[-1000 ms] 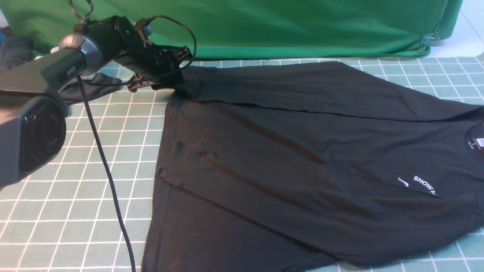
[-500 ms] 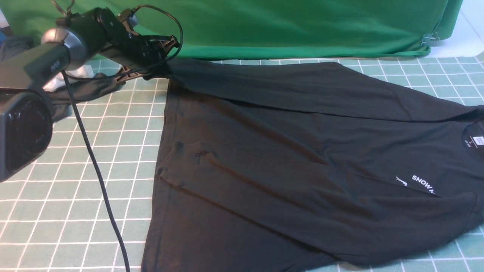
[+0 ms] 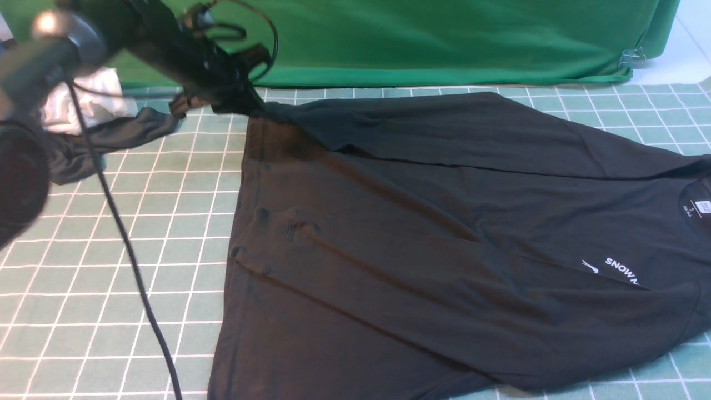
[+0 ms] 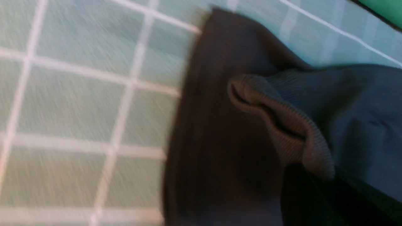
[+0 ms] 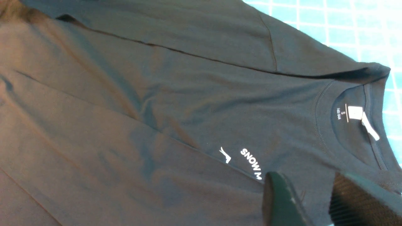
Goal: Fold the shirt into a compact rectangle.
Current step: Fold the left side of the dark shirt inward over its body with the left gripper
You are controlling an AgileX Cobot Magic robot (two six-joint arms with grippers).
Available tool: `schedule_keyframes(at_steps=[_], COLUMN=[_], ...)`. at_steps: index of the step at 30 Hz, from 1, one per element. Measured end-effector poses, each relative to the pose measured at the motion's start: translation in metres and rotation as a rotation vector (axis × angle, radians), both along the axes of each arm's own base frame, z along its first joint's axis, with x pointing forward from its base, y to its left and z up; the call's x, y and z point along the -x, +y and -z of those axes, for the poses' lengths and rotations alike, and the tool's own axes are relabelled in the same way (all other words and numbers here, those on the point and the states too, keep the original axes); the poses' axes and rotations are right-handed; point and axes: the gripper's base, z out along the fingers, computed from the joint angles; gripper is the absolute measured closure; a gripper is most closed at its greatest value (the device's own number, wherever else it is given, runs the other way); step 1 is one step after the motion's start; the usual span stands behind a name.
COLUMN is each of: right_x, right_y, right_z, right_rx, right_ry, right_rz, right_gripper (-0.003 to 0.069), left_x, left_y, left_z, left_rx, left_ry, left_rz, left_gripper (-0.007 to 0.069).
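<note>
While left pincer (image 3: 247,100) clamps shirt (image 3: 444,233) by sleeve cuff (image 4: 282,125), right pincer (image 5: 306,183) hangs part-open, empty, above chest print (image 5: 248,160).

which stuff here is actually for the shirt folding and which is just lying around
For the job: shirt; left pincer, shut on it; right pincer, open and empty.
Just lying about: dark grey cloth; white cloth; green backdrop; metal clip.

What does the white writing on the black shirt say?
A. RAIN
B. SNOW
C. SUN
B: the white letters on the chest of the shirt spell SNOW, followed by an M where the view cuts off.
</note>
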Motion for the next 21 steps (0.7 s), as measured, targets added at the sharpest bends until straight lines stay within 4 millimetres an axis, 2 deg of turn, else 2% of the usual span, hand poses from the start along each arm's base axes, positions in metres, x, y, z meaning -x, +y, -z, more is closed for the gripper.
schedule_keyframes(at_steps=[2,3,4,6,7,10,13,14,15,17,18,21], right_x=[0.0,0.0,0.0,0.0,0.0,0.0,0.0,0.0,0.0,0.0,0.0,0.0], right_y=[0.0,0.0,0.0,0.0,0.0,0.0,0.0,0.0,0.0,0.0,0.0,0.0], right_z=[0.0,0.0,0.0,0.0,0.0,0.0,0.0,0.0,0.001,0.001,0.001,0.0], right_rx=[-0.001,-0.001,-0.001,-0.001,-0.001,0.0,0.001,0.001,0.001,0.001,0.001,0.001], right_ry=[-0.004,-0.005,-0.006,-0.006,-0.006,-0.003,0.005,0.006,0.007,0.008,0.008,0.006], right_rz=[0.001,0.001,0.001,0.001,0.001,0.0,-0.001,-0.001,-0.001,-0.001,-0.001,-0.001], right_gripper=[0.0421,0.0421,0.0421,0.0427,0.0429,0.0487,0.0562,0.0567,0.0596,0.0617,0.0621,0.0622], left_x=[0.019,0.02,0.034,0.054,0.055,0.094,0.129,0.129,0.145,0.16,0.166,0.178], left_y=[-0.006,-0.006,-0.01,-0.013,-0.013,-0.021,-0.033,-0.034,-0.04,-0.044,-0.046,-0.046], left_z=[-0.04,-0.039,-0.063,-0.087,-0.089,-0.105,-0.098,-0.098,-0.087,-0.066,-0.057,-0.016], left_rx=[-0.004,-0.006,-0.028,-0.09,-0.096,-0.179,-0.219,-0.219,-0.233,-0.242,-0.243,-0.259], left_ry=[-0.002,0.005,0.002,-0.001,-0.003,0.026,0.094,0.092,0.117,0.145,0.146,0.164], left_rz=[0.034,0.039,0.063,0.077,0.076,0.083,0.111,0.114,0.119,0.114,0.109,0.096], left_gripper=[0.0601,0.0601,0.0601,0.0601,0.0601,0.0601,0.0601,0.0601,0.0601,0.0601,0.0601,0.0599])
